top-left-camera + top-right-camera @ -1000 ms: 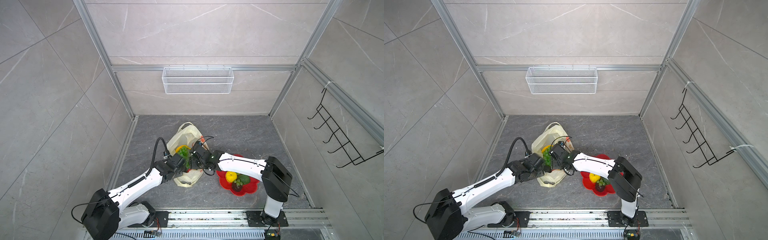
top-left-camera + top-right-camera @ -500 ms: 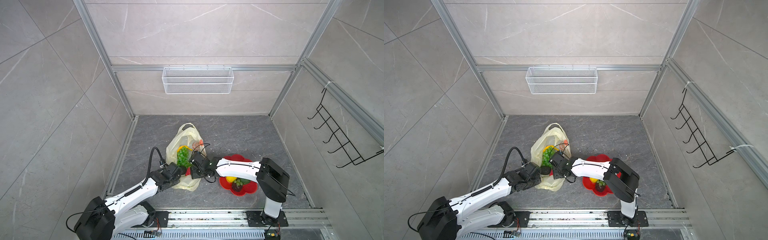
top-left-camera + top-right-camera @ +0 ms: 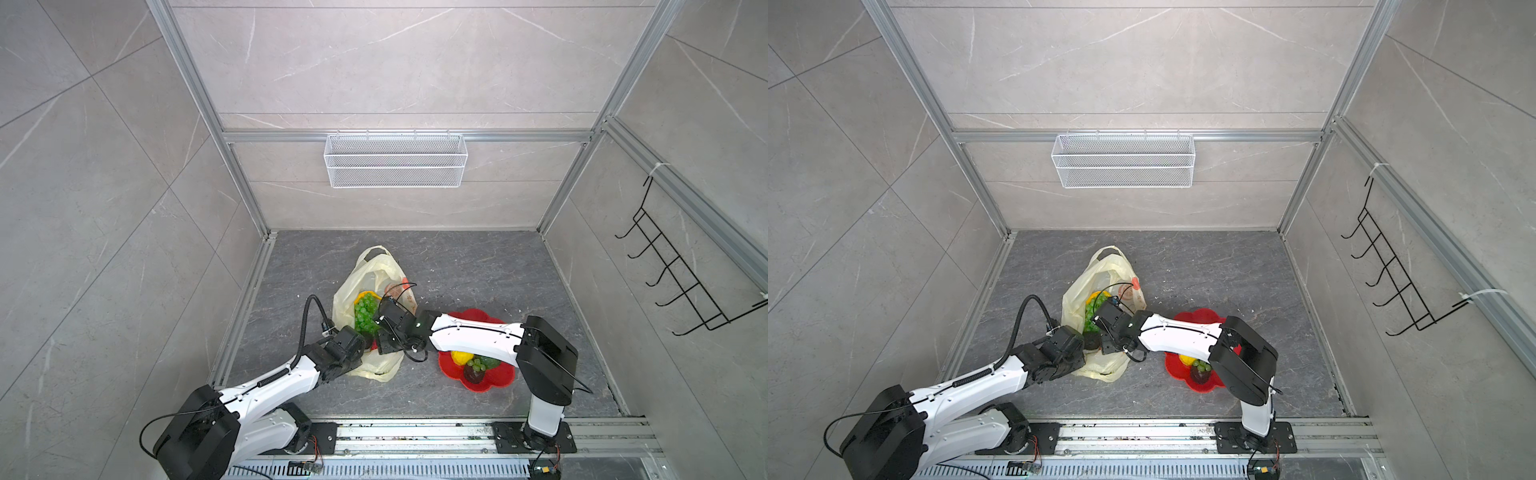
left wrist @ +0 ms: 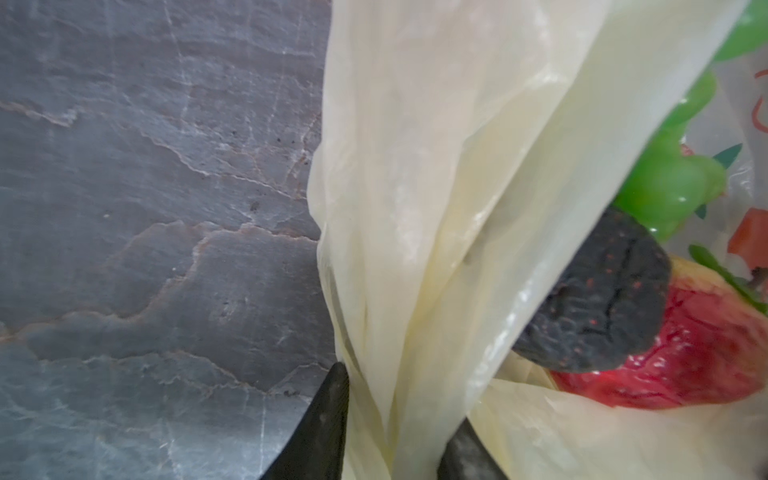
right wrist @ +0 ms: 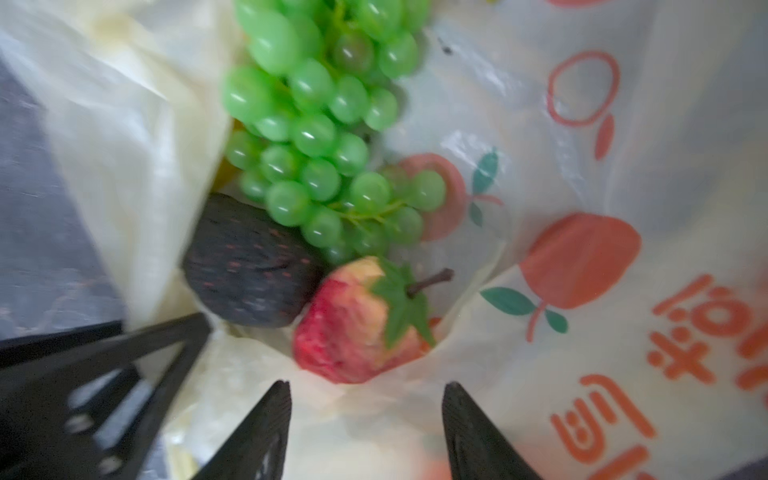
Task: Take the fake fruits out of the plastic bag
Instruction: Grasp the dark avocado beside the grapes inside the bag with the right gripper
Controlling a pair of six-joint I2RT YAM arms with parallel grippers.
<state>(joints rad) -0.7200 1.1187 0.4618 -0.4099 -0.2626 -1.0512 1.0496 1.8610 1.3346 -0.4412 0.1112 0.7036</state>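
Left gripper (image 4: 401, 399): jaws pinching a gathered fold of the plastic bag (image 4: 436, 166); bag lies on grey floor (image 3: 457, 266), mid-scene. In its open mouth: green grape bunch (image 5: 324, 124), dark brown piece (image 5: 249, 274), red strawberry (image 5: 353, 324). Right gripper (image 5: 368, 390): jaws spread, just short of the strawberry. Far right, red plate (image 3: 494, 380) holds yellow citrus (image 3: 459, 356) among other pieces

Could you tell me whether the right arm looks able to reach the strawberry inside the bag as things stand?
Probably yes: the fingers of the right gripper stand open, facing the strawberry in the plastic bag, with nothing between them.
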